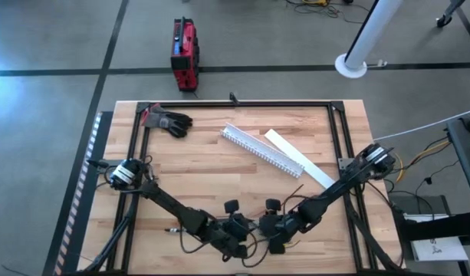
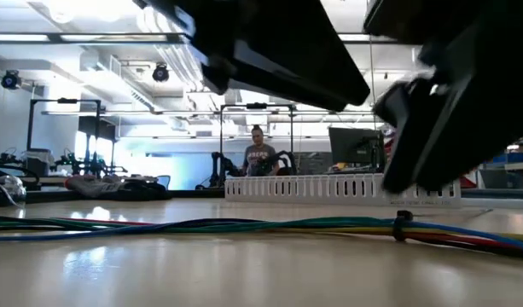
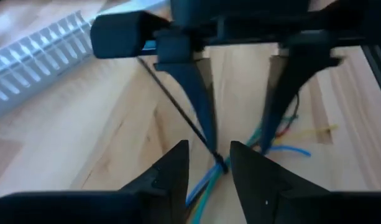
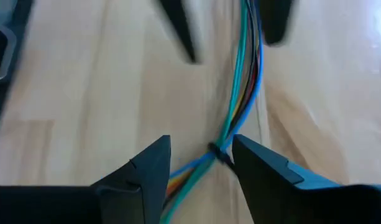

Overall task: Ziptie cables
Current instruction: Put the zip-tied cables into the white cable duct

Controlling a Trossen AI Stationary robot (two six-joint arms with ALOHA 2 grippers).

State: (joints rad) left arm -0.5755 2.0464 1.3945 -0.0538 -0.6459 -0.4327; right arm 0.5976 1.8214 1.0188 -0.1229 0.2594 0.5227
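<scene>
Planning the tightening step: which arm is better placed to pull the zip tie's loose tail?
Right, probably. The zip tie on the cables sits between both open grippers, but its tail runs up beside the right gripper.

Both arms stretched low toward the near middle, left pincer [image 1: 242, 230] and right pincer [image 1: 271, 228] facing, fingers parted

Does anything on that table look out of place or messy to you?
One thing: a dark glove lies crumpled at the table's far left corner, far from the cables both grippers hover over. The white slotted channel lies askew mid-table.
</scene>
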